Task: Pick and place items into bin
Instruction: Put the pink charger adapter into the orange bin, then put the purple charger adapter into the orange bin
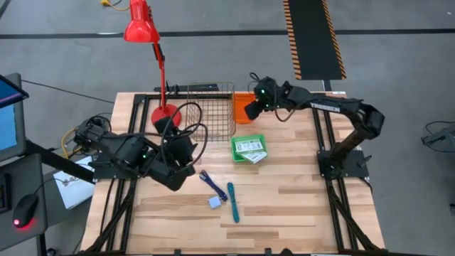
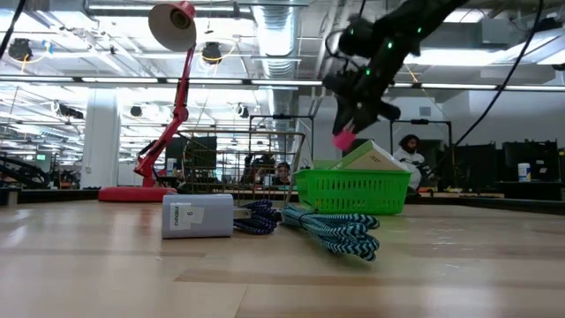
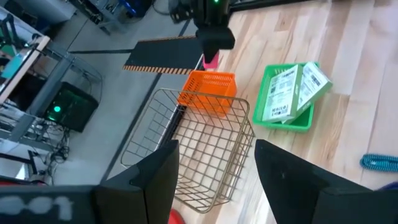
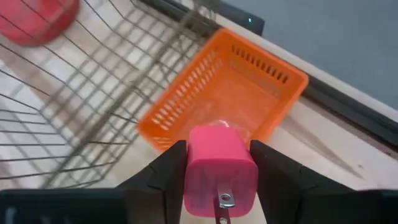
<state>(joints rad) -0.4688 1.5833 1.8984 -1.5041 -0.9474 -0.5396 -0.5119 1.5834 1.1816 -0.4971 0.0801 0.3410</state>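
My right gripper [image 1: 254, 104] is opening on a small pink cube [image 4: 221, 167] with a metal prong, held above an orange basket [image 4: 231, 93] at the table's far edge; the cube also shows in the low view [image 2: 342, 140]. My left gripper [image 3: 214, 180] is open and empty at the table's left, near a wire basket [image 1: 210, 114]. Two white packets [image 1: 249, 148] lie in a green basket [image 1: 237, 158]. A dark blue cord [image 1: 209, 180], a bundled teal cord [image 1: 232, 200] and a pale-blue cube [image 1: 215, 203] lie on the table. My right gripper has the pink cube by two opposite sides [image 4: 193, 163] between its two fingers. The fingers slant down from the table's right side. The cube is lifted clear, over the orange basket's near rim, its prong end toward the wrist camera.
A red desk lamp stands with its base [image 1: 165, 114] beside the wire basket at the far left. The wire basket, orange basket and green basket crowd the table's far middle. Bare wood [image 1: 298, 206] lies at the near right.
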